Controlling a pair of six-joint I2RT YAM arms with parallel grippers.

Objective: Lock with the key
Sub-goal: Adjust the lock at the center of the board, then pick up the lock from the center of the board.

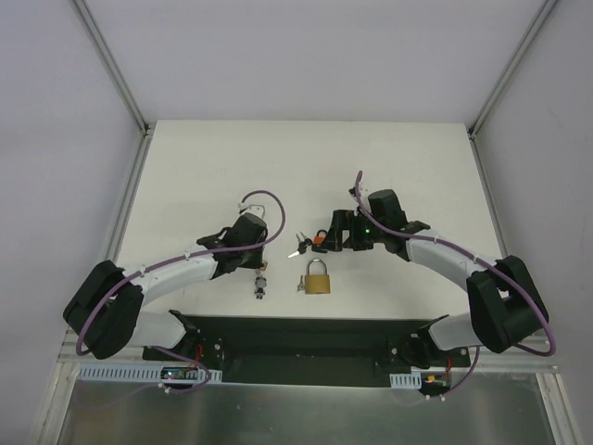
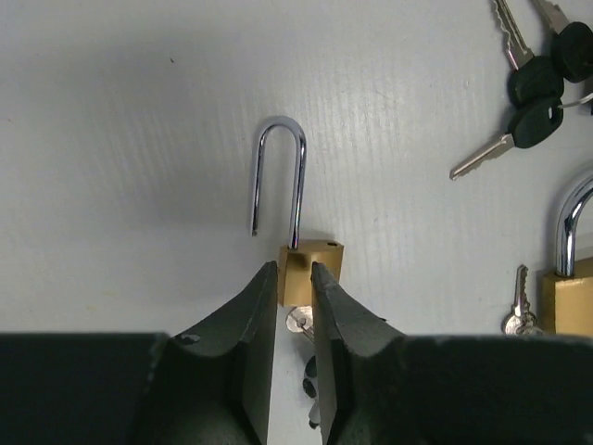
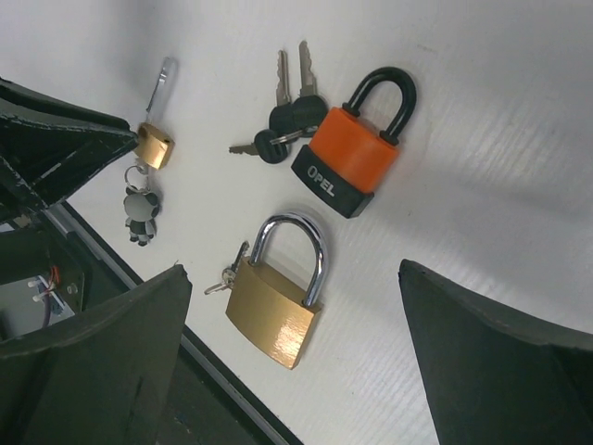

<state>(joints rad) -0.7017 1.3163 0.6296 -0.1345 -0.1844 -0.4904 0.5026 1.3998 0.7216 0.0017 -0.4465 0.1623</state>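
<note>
Brass small padlock [image 2: 326,258], shackle swung open, key [image 2: 296,322] at its base: it lies on your white worktop [image 1: 185,167]. Left pincer [image 2: 295,269]: fingers near together over the body; you cannot tell whether they clamp it. Right pincer [image 3: 292,267]: spread wide above the large brass padlock [image 3: 273,320]. Orange padlock [image 3: 347,162] and black-headed keys [image 3: 283,125] lie beside.

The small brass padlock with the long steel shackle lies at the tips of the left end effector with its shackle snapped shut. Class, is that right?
No. The small brass padlock lies at the tips of the left end effector, but its long steel shackle is open: one leg enters the body, the other ends free. The left wrist view shows it.
</note>
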